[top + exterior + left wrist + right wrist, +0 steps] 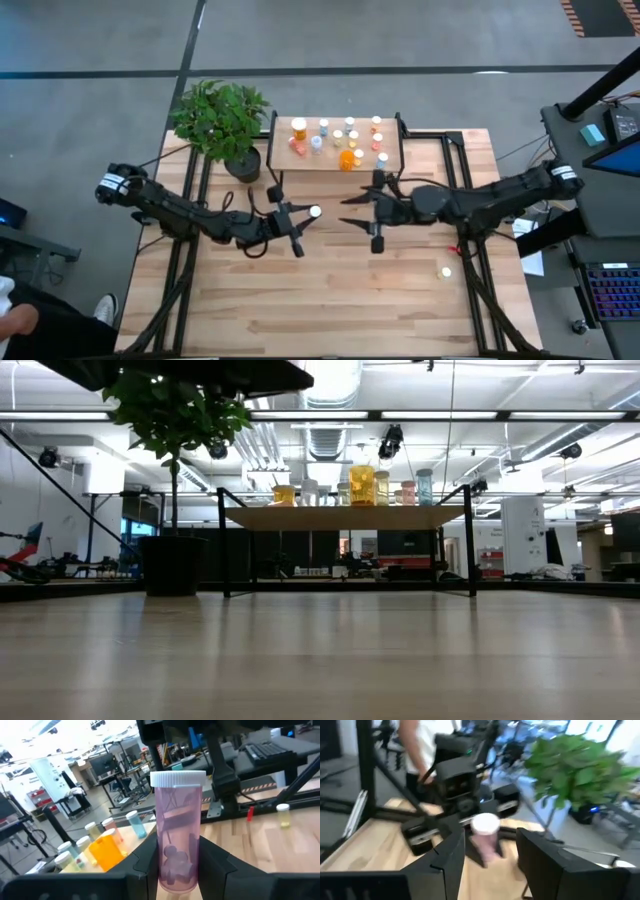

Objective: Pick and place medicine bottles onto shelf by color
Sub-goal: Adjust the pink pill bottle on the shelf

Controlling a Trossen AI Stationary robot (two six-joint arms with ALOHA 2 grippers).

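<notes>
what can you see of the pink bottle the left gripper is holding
The pink bottle is a translucent pink plastic cylinder with a ribbed white cap, with pieces visible in its lower part. It stands upright between the left gripper's two dark fingers, which clamp its lower body on both sides. From above, its white cap shows at that gripper's tip, over the table's middle, in front of the shelf. The right gripper faces it, jaws apart, not touching.

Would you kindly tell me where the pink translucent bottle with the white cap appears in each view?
High view: pink translucent bottle at the left pincer, middle of the table.
Low view: not in it.
Left wrist view: bottle upright between the fingers, centre.
Right wrist view: bottle centre, at the far pincer.
Shared landmark: leafy green potted plant, in the high, low and right wrist views.
</notes>
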